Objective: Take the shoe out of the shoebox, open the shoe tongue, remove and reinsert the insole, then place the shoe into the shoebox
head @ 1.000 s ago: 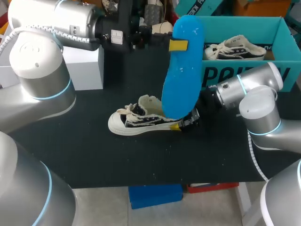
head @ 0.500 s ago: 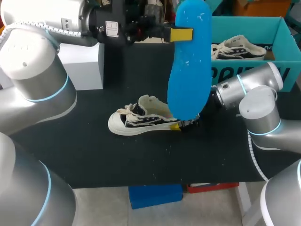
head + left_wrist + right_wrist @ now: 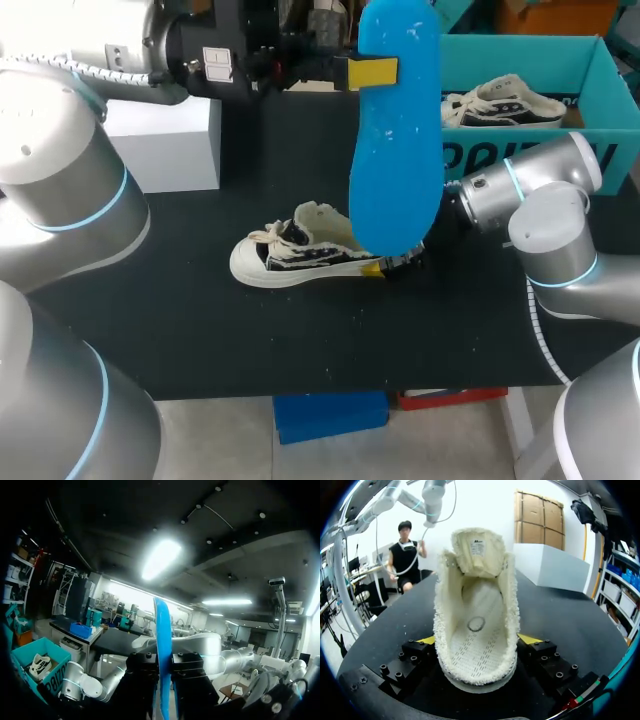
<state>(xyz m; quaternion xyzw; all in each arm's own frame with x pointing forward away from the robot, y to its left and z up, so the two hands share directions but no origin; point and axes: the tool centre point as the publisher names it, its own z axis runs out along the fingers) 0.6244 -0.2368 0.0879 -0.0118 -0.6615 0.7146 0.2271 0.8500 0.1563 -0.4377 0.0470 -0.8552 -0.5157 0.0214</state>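
A blue insole point(image 3: 395, 130) hangs upright above the table, my left gripper point(image 3: 372, 72) shut on its upper part. In the left wrist view the insole point(image 3: 162, 640) shows edge-on between the dark fingers of the left gripper point(image 3: 162, 680). A cream and black shoe point(image 3: 300, 250) lies on the black table point(image 3: 180, 320), toe to the left. My right gripper point(image 3: 395, 262) is shut on its heel. In the right wrist view the shoe point(image 3: 476, 620) sits between that gripper's point(image 3: 477, 641) yellow tips, tongue pulled up, its inside bare of an insole.
A teal shoebox point(image 3: 520, 150) stands at the back right with a second shoe point(image 3: 505, 103) inside; it also shows in the left wrist view as the shoebox point(image 3: 20, 655). A white box point(image 3: 165, 140) stands at the back left, the same white box point(image 3: 550, 567) beyond the shoe.
My left gripper has lifted the insole higher and then shifted it slightly left. The shoe and my right gripper have stayed put.
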